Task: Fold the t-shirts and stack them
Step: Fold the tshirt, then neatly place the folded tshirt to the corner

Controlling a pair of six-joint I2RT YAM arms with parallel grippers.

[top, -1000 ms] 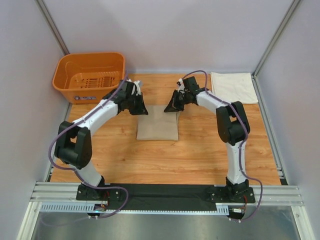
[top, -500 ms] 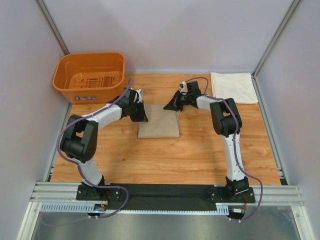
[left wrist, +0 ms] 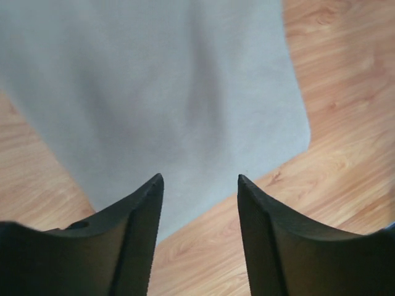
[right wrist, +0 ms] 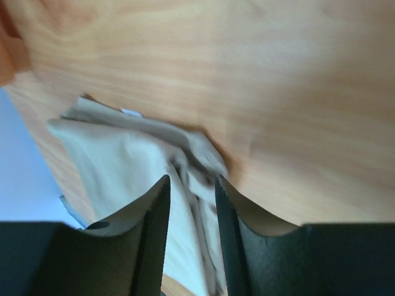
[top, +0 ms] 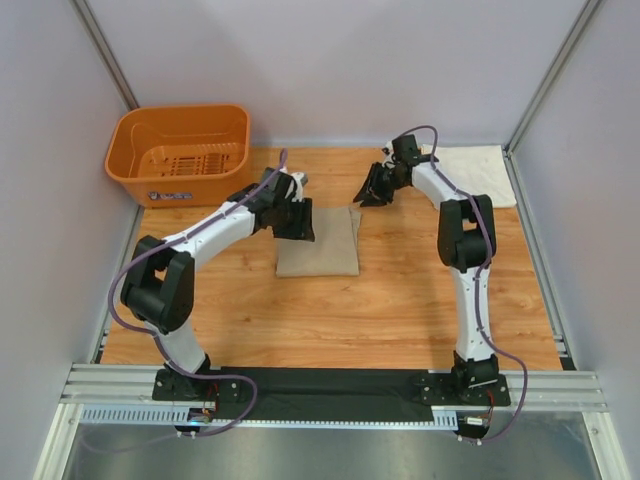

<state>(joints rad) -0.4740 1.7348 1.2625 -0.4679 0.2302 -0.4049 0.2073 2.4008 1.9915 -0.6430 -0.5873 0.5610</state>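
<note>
The tan t-shirt lies folded into a rectangle at mid-table. My left gripper hovers over its far left corner, open, with nothing between the fingers; in the left wrist view the same gripper frames the shirt's flat cloth and bare wood. My right gripper is raised off the shirt's far right corner and stands open by a narrow gap. In the right wrist view this gripper looks down on the shirt's layered edge without gripping it. The cream t-shirt rests folded at the back right.
An orange plastic basket stands at the back left corner. Grey walls close the table on three sides. Bare wooden tabletop lies between the tan shirt and the arm bases.
Both grippers have opened and let go of the tan shirt's far edge. The right one pulled back and to the right; the left one shifted right over the shirt.
</note>
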